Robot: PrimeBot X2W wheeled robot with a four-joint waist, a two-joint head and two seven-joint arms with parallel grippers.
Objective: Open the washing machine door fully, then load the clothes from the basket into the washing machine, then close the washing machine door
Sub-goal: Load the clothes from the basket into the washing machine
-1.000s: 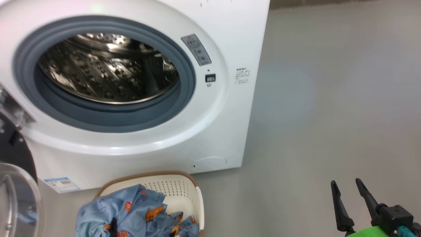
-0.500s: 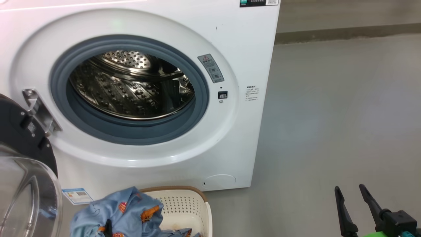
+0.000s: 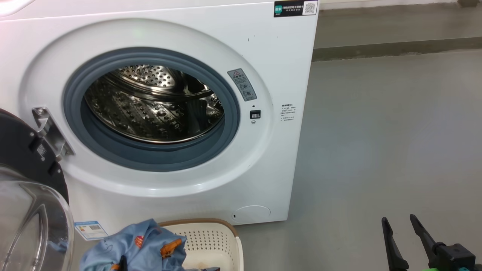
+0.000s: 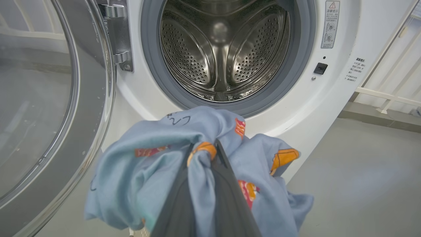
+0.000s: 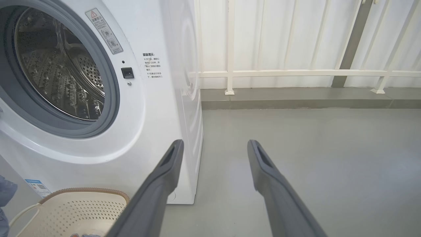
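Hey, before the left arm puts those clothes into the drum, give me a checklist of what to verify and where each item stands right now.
1. Grip: left gripper shut on the clothes, fabric pinched. Ok.
2. Opening: washing machine door swung aside to the left. Ok.
3. Inside: drum looks empty. Ok.
4. Other arm: right gripper open, over the floor, to the right of the opening. Ok.
5. Load complete: whether anything remains in the basket. Not yet, because more clothes are still in it.
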